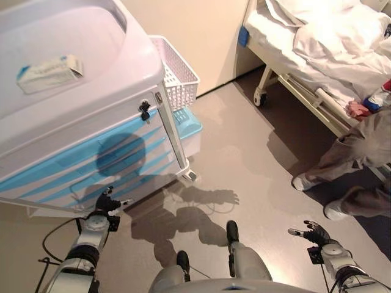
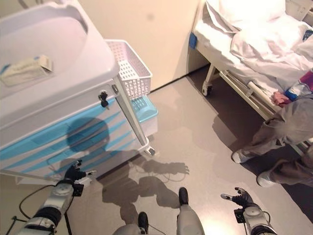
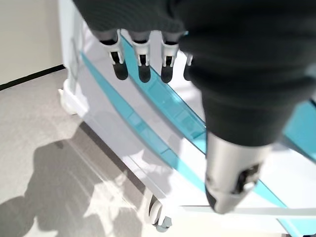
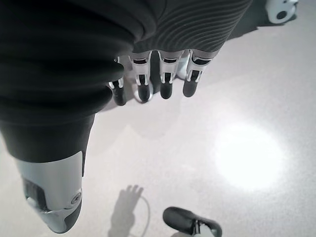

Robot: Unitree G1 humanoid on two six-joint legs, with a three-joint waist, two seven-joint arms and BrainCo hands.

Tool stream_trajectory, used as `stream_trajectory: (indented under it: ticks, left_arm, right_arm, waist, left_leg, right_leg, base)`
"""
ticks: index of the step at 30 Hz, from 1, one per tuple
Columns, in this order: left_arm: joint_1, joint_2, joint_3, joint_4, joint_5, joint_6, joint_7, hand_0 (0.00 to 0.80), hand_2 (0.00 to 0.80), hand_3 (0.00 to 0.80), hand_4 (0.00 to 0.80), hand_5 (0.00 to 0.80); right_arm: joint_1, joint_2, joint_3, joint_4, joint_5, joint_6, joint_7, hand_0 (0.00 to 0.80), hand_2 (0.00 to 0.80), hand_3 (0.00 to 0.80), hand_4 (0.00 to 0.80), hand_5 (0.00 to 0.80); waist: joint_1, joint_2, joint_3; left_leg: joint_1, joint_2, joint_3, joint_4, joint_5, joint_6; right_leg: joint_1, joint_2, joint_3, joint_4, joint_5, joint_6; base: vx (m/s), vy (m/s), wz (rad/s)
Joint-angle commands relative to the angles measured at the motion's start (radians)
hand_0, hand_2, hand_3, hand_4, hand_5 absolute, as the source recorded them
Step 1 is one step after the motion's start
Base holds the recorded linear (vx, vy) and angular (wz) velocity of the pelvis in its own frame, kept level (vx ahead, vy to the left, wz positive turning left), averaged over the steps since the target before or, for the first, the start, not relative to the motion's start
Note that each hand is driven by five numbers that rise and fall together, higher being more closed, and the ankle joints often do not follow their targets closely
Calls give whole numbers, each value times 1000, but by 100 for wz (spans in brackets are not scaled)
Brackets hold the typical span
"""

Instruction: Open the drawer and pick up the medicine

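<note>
A white medical cart [image 1: 79, 116] with blue-fronted drawers [image 1: 73, 168] stands at the left, all drawers closed. A pale medicine box [image 1: 49, 73] with a blue stripe lies on the cart's top. My left hand [image 1: 107, 202] hangs open just in front of the lower drawers, touching nothing; its wrist view shows relaxed fingers [image 3: 143, 66] before the blue drawer fronts [image 3: 163, 98]. My right hand [image 1: 313, 233] is low at the right over bare floor, open and empty, its fingers [image 4: 165, 81] relaxed.
A white mesh basket [image 1: 177, 76] hangs on the cart's right side above a blue-lidded bin [image 1: 188, 125]. A hospital bed [image 1: 317, 55] with white bedding stands at the back right. A person [image 1: 360, 152] sits on its edge, shoes [image 1: 305, 182] on the floor.
</note>
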Motion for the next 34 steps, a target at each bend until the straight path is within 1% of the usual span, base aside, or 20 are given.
stream_trajectory:
  ticks: [1, 3, 4, 5, 8, 11, 14, 16, 21, 34]
  left_arm:
    - [31, 40, 48, 89, -18, -17, -11, 0, 0, 0, 0, 0]
    - [59, 10, 56, 145, -16, -12, -20, 0, 0, 0, 0, 0]
    - [84, -17, 65, 176, -21, -5, -29, 0, 0, 0, 0, 0]
    - [85, -17, 65, 176, -21, -5, -29, 0, 0, 0, 0, 0]
    - [123, -56, 69, 223, -10, 6, -46, 0, 0, 0, 0, 0]
    - [147, -78, 58, 262, 20, 13, -52, 0, 0, 0, 0, 0]
    - [170, -93, 62, 290, 32, 21, -57, 0, 0, 0, 0, 0]
    - [182, -101, 72, 306, 34, 25, -61, 0, 0, 0, 0, 0]
    - [202, -115, 62, 342, 70, 33, -69, 0, 0, 0, 0, 0]
    - [197, -126, 47, 333, 71, 34, -73, 0, 0, 0, 0, 0]
  right_arm:
    - [2, -2, -34, 65, -14, 15, -12, 0, 0, 0, 0, 0]
    - [6, 5, -42, 95, -15, 20, -16, 0, 0, 0, 0, 0]
    - [9, 10, -47, 110, -19, 25, -15, 0, 0, 0, 0, 0]
    - [10, 9, -46, 110, -19, 25, -15, 0, 0, 0, 0, 0]
    - [24, 23, -48, 140, -32, 32, -13, 0, 0, 0, 0, 0]
    - [35, 40, -41, 154, -37, 35, -9, 0, 0, 0, 0, 0]
    - [46, 56, -35, 167, -38, 36, -5, 0, 0, 0, 0, 0]
    - [52, 67, -28, 170, -39, 37, 0, 0, 0, 0, 0, 0]
    - [67, 88, -14, 177, -46, 38, 6, 0, 0, 0, 0, 0]
    - [73, 103, 0, 179, -39, 37, 14, 0, 0, 0, 0, 0]
  waist:
    - [19, -48, -54]
    - [24, -43, -74]
    - [29, -40, -94]
    - [29, -40, -93]
    - [34, -33, -117]
    - [38, -35, -133]
    - [44, -36, -144]
    - [48, -37, -149]
    - [52, -42, -154]
    - [55, -47, -152]
  left_leg:
    - [-98, -52, -43, -19, 90, 27]
    - [-67, -49, -43, -43, 98, 26]
    - [-49, -47, -46, -56, 100, 25]
    - [-46, -47, -47, -58, 101, 25]
    - [-13, -45, -54, -82, 109, 23]
    - [7, -43, -62, -101, 116, 20]
    - [19, -42, -69, -107, 117, 21]
    - [26, -40, -73, -113, 118, 22]
    - [40, -40, -77, -118, 115, 23]
    - [53, -39, -88, -115, 103, 24]
  right_leg:
    - [24, -6, -5, 81, -89, 56]
    - [55, -4, -13, 66, -91, 56]
    - [78, -4, -19, 58, -94, 55]
    - [81, -4, -20, 56, -94, 55]
    - [119, -4, -37, 41, -99, 54]
    - [144, -2, -51, 29, -102, 53]
    - [159, 0, -60, 24, -103, 53]
    - [166, -2, -66, 23, -105, 52]
    - [182, -3, -73, 21, -107, 53]
    - [198, -5, -87, 34, -125, 53]
  base:
    - [85, -67, 11]
    - [69, -62, 3]
    - [56, -46, 0]
    - [67, -41, 1]
    - [48, -28, 10]
    - [25, -32, 22]
    - [19, -20, 13]
    - [27, -12, 12]
    - [17, -3, 3]
    - [14, -2, 3]
